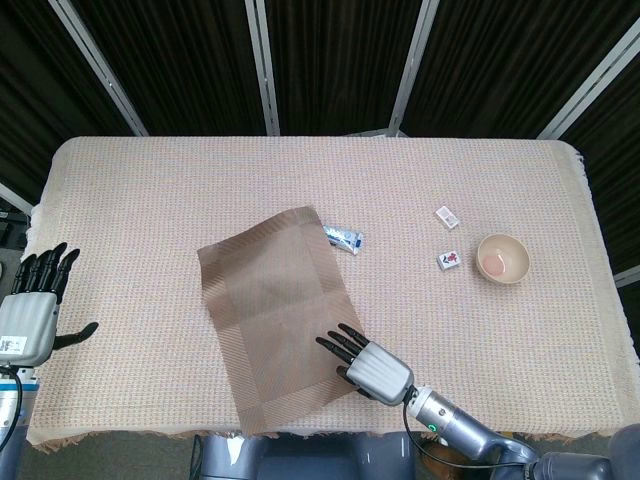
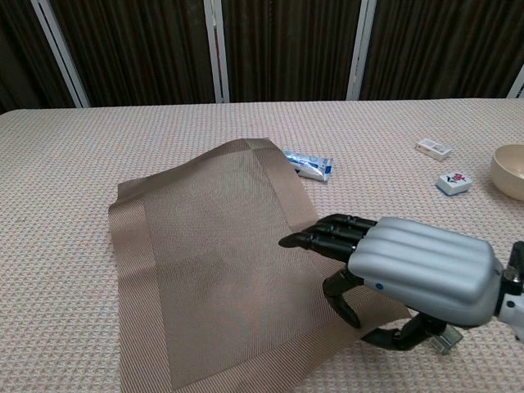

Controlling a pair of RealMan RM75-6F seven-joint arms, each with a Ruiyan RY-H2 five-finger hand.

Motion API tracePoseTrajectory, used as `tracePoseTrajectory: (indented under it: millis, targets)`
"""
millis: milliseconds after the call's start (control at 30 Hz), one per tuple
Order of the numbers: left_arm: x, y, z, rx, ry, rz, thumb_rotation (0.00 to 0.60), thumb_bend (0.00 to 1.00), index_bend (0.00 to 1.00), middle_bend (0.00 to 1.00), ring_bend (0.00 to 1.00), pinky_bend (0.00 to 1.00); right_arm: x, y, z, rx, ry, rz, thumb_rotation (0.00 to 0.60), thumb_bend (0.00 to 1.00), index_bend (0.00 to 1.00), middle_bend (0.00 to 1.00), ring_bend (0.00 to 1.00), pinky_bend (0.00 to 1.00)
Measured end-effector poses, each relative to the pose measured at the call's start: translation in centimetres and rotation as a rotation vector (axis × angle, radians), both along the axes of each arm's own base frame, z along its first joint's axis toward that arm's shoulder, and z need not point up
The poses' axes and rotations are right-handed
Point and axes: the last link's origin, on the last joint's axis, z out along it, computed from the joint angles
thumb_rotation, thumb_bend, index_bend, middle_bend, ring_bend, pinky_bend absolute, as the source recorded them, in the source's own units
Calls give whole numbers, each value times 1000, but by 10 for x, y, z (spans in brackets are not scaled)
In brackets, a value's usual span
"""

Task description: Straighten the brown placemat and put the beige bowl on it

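Observation:
The brown placemat (image 1: 272,312) lies askew on the table's middle, its far end tilted left; in the chest view the placemat (image 2: 213,262) still has a slight wave at its far edge. My right hand (image 1: 368,365) sits on its near right corner. In the chest view the right hand (image 2: 409,266) has its fingers stretched over the mat's border, with one finger curled down and the thumb tucked at the corner's edge, pinching it. The beige bowl (image 1: 503,259) stands upright at the right, far from both hands. My left hand (image 1: 35,310) hangs off the table's left side with its fingers spread and nothing in it.
A small blue-and-white tube (image 1: 343,237) lies touching the mat's far right corner. Two small white tiles (image 1: 447,216) (image 1: 449,260) lie left of the bowl. A woven cloth (image 1: 200,180) covers the table, and the near edge is close under my right hand.

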Motion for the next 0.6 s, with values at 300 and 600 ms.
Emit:
tracePoseTrajectory:
  millis: [300,600]
  targets:
    - [0,0,0,-7,-4,0,600,0,0,0,0,0,-19,6,49,-94,34,93,600,356,782,31,0,0]
    - [-1,3,-4,-27,-5,2,600,0,0,0,0,0,-54,-13,121,-329,236,302,600,357,782,69,0,0]
